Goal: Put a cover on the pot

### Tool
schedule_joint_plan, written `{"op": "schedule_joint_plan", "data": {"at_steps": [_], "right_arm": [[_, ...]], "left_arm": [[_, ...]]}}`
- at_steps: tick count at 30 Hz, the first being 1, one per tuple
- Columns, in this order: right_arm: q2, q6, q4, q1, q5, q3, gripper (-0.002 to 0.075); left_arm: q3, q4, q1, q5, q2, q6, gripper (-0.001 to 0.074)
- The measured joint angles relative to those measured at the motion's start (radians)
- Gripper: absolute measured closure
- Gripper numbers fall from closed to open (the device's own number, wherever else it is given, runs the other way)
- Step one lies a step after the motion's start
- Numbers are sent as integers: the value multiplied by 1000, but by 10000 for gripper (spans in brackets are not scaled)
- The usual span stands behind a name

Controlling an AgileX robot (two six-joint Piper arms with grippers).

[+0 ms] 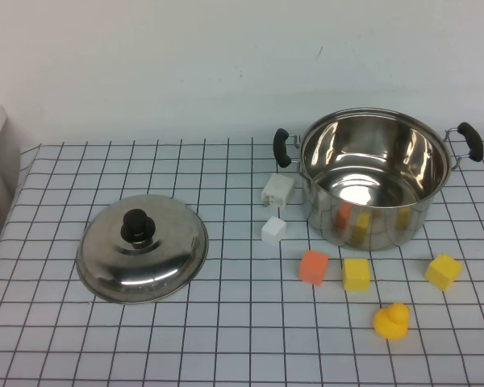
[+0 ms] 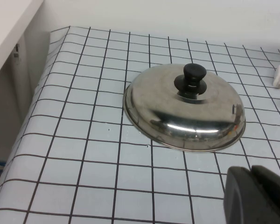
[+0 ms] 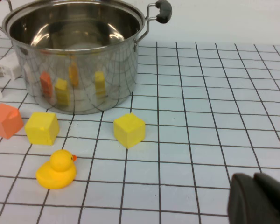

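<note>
The pot [image 1: 373, 179] is a large shiny steel pot with two black loop handles. It stands open and empty at the back right of the checked table, and also shows in the right wrist view [image 3: 77, 56]. The domed steel lid [image 1: 142, 247] with a black knob lies flat on the table at the left, also in the left wrist view [image 2: 185, 108]. My left gripper [image 2: 254, 192] is shut and empty, hovering short of the lid. My right gripper [image 3: 257, 198] is shut and empty, off to the side of the pot. Neither arm shows in the high view.
Two white blocks [image 1: 276, 193] lie left of the pot. An orange block [image 1: 313, 267], two yellow blocks [image 1: 356, 274] and a yellow rubber duck [image 1: 392, 321] lie in front of it. The table's left edge [image 1: 8, 210] drops off beside the lid.
</note>
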Motion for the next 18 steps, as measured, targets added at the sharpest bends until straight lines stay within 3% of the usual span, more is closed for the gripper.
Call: {"op": "schedule_joint_plan", "data": {"at_steps": [18], "right_arm": [[0, 0, 0, 0, 0, 0, 717]], "left_arm": [[0, -12, 0, 0, 0, 0, 736]]}}
